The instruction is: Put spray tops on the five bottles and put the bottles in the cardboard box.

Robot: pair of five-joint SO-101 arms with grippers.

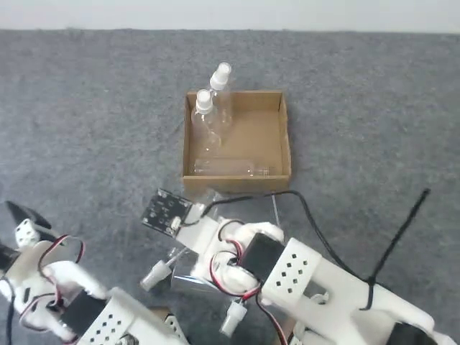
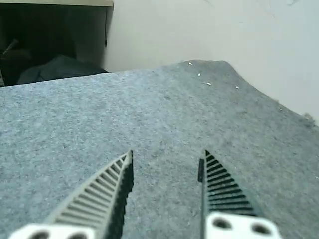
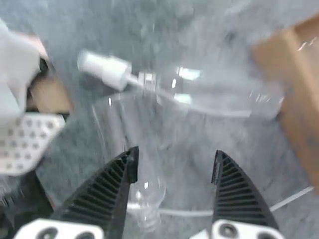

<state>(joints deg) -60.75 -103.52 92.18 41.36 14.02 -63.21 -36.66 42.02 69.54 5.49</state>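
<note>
The cardboard box [image 1: 277, 136] holds two upright clear bottles with white spray tops [image 1: 206, 117] [image 1: 220, 88] at its far left corner. A third clear bottle [image 1: 224, 167] lies along the box's near wall. My right gripper [image 3: 174, 159] is open just above a clear bottle without a top [image 3: 142, 191] lying on the carpet. Beyond it lies a bottle with a white spray top [image 3: 199, 92], close to the box [image 3: 299, 74]. Two white spray tops [image 1: 154, 274] [image 1: 233, 317] stick out beside the right arm [image 1: 287, 273]. My left gripper [image 2: 167, 164] is open over bare carpet.
Grey carpet [image 1: 93, 122] covers the table. The left arm [image 1: 72, 287] sits at the near left corner, apart from the right arm. A black cable [image 1: 316, 230] trails from the right arm, and a black strap [image 1: 402, 230] sticks out from it. A wall [image 2: 224, 35] rises beyond the carpet.
</note>
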